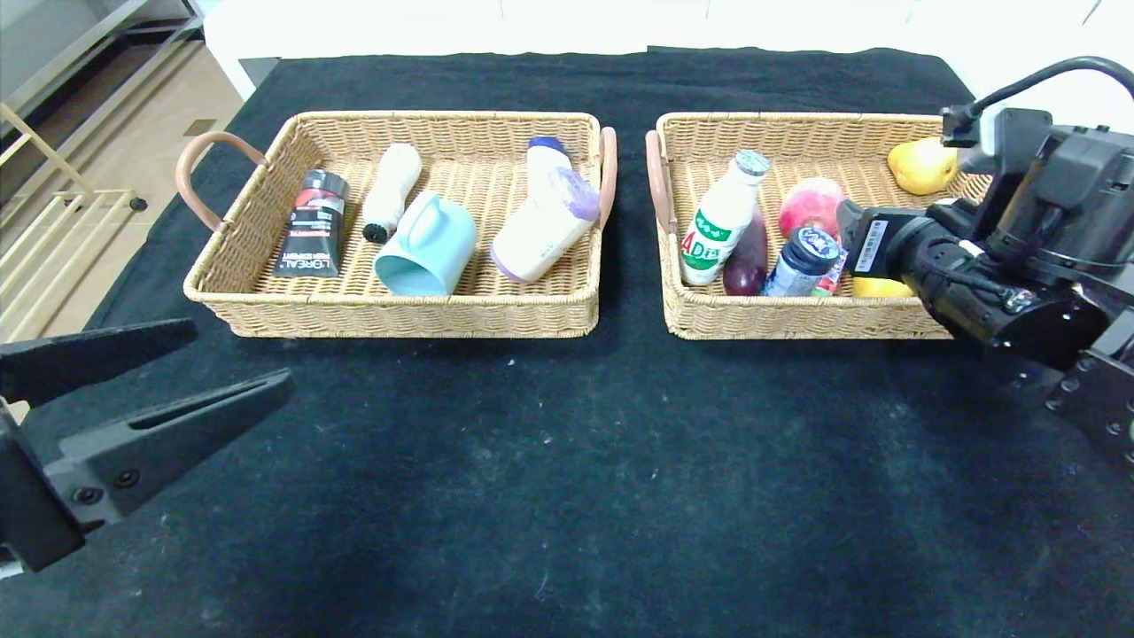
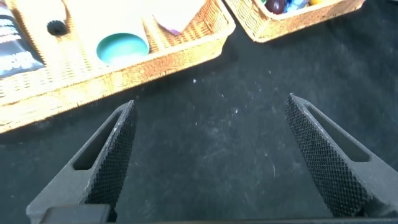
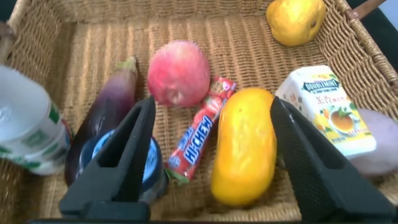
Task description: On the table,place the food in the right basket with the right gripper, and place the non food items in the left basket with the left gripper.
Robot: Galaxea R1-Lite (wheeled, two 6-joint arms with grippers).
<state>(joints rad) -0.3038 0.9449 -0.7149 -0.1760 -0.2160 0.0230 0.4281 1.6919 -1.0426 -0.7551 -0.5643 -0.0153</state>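
Left gripper (image 1: 235,359): parked low over the table (image 1: 567,496), near its front left edge, jaws wide apart, holding nothing.
Left basket (image 1: 399,310): holds a black tube (image 1: 312,223), white curvy bottle (image 1: 391,191), teal mug (image 1: 427,245) on its side, and white bottle with purple top (image 1: 542,226).
Right basket (image 1: 797,315): holds the AD milk bottle (image 1: 722,220), an eggplant (image 3: 109,109), blue-lidded jar (image 1: 802,260), apple (image 3: 179,73), Hi-Chew stick (image 3: 200,129), a yellow fruit, possibly a mango (image 3: 244,146), pale carton (image 3: 326,109), and a pear (image 3: 295,18).
Right gripper (image 3: 211,168): inside the right basket, jaws apart, straddling the Hi-Chew stick and mango, gripping neither.
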